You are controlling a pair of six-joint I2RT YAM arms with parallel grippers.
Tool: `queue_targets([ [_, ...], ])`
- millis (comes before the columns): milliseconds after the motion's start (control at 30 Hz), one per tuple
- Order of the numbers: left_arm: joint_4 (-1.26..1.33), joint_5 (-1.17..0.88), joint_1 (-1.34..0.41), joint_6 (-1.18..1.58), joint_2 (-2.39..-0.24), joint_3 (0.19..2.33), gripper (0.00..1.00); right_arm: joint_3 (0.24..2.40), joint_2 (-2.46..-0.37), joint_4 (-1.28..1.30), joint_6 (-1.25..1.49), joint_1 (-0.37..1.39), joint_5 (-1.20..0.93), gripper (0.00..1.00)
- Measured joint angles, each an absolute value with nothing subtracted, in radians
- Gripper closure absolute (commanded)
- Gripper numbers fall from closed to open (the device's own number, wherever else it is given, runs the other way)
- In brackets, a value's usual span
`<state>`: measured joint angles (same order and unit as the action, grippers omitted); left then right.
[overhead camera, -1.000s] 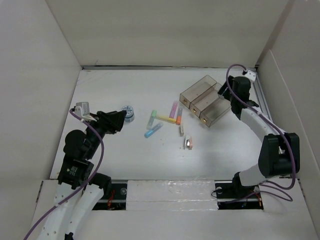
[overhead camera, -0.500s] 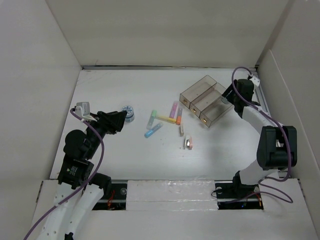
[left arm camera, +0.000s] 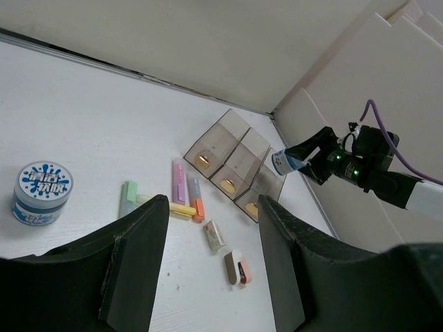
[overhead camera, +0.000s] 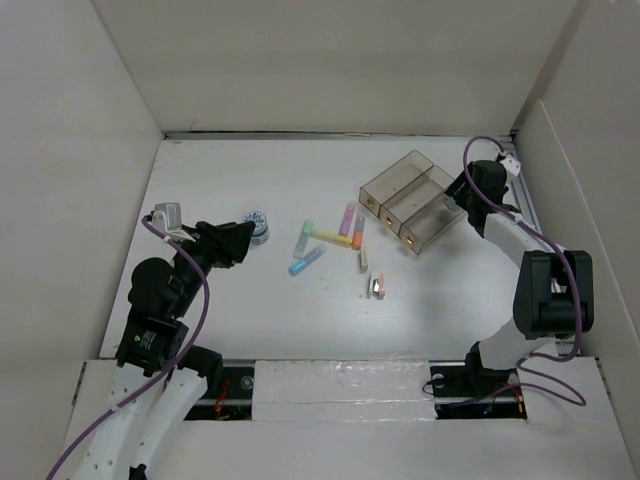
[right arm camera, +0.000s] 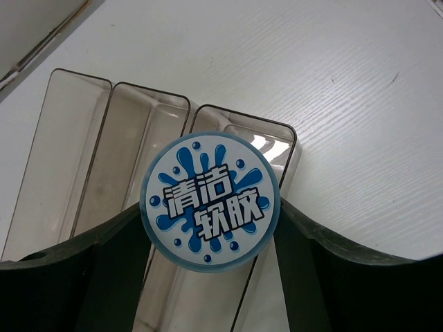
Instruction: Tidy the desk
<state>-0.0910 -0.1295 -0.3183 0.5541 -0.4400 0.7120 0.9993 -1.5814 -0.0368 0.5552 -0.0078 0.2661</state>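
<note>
The white desk [overhead camera: 220, 320] holds a clear three-compartment tray [overhead camera: 410, 205] at the back right. My right gripper [overhead camera: 455, 192] is shut on a round blue-and-white tub [right arm camera: 210, 206] and holds it over the tray's [right arm camera: 90, 145] right compartment. My left gripper [overhead camera: 240, 243] is open and empty above the desk's left side, next to a second tub [overhead camera: 257, 226]. The left wrist view shows that tub [left arm camera: 43, 191], the tray [left arm camera: 232, 169] and the right gripper's tub [left arm camera: 285, 163].
Several highlighters lie mid-desk: green [overhead camera: 304, 238], yellow [overhead camera: 330, 238], pink [overhead camera: 347, 218], orange [overhead camera: 357, 233], blue [overhead camera: 306, 261]. A small white box [overhead camera: 365, 260] and a pink stapler [overhead camera: 377, 285] lie nearer. White wall panels stand on three sides.
My right gripper has shifted slightly with the tub beside the tray's right end. The left arm has not moved.
</note>
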Motion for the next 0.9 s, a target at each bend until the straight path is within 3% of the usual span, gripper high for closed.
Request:
queue_targets([
  [300, -0.090, -0.131, -0.319, 0.554, -0.443, 0.712, 0.50, 1.000, -1.612, -0.029, 0.558, 0.003, 0.294, 0.21],
  [600, -0.088, -0.130, -0.318, 0.554, -0.443, 0.712, 0.50, 1.010, -1.599, -0.032, 0.556, 0.036, 0.310, 0.10],
  [667, -0.088, -0.130, -0.318, 0.554, -0.444, 0.712, 0.50, 1.012, -1.578, -0.030, 0.551, 0.055, 0.310, 0.20],
  [700, -0.088, -0.130, -0.318, 0.554, -0.444, 0.712, 0.50, 1.012, -1.560, -0.031, 0.543, 0.069, 0.310, 0.48],
  [800, -0.087, -0.126, -0.318, 0.554, -0.444, 0.712, 0.50, 0.999, -1.481, -0.083, 0.518, 0.146, 0.270, 0.96],
  [900, -0.087, -0.115, -0.318, 0.554, -0.444, 0.712, 0.50, 0.995, -1.427, -0.184, 0.494, 0.269, 0.168, 0.95],
])
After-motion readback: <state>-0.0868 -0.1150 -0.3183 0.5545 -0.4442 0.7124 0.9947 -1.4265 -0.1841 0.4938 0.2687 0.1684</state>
